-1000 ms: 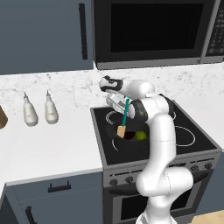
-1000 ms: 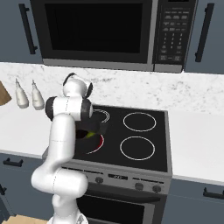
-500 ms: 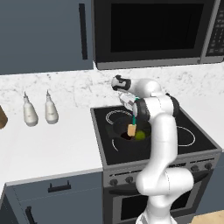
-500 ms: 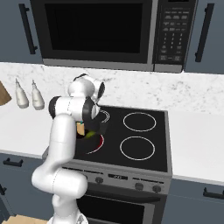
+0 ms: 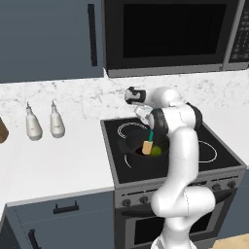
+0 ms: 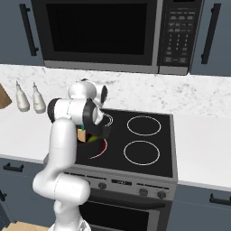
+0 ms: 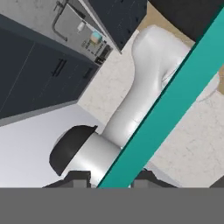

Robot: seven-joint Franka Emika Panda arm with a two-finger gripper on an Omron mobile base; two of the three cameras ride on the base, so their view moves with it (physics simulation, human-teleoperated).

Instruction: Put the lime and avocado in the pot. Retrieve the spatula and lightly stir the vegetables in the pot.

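Left base view: two white bottles (image 5: 44,124) stand on the counter (image 5: 53,165); hand (image 5: 144,115), grasping the teal-handled spatula (image 5: 150,141), has swung its tan blade rightward beside the yellow-green lime (image 5: 156,150) in the dark grey pot (image 5: 130,147).

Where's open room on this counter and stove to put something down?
Bare white counter lies between the two bottles and the stove. The two right burners are free. Crowded: the front-left burner, where the pot holds the lime and the spatula.

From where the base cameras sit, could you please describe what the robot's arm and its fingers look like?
The arm is a glossy white, made of thick rounded tube segments with bulbous elbows. Dark grey, nearly black bands ring the joints, clearest at the big joint near its top. The wrist ends in a white hand with a dark cap. The fingers are small, dark and blocky. No cables or markings are visible.
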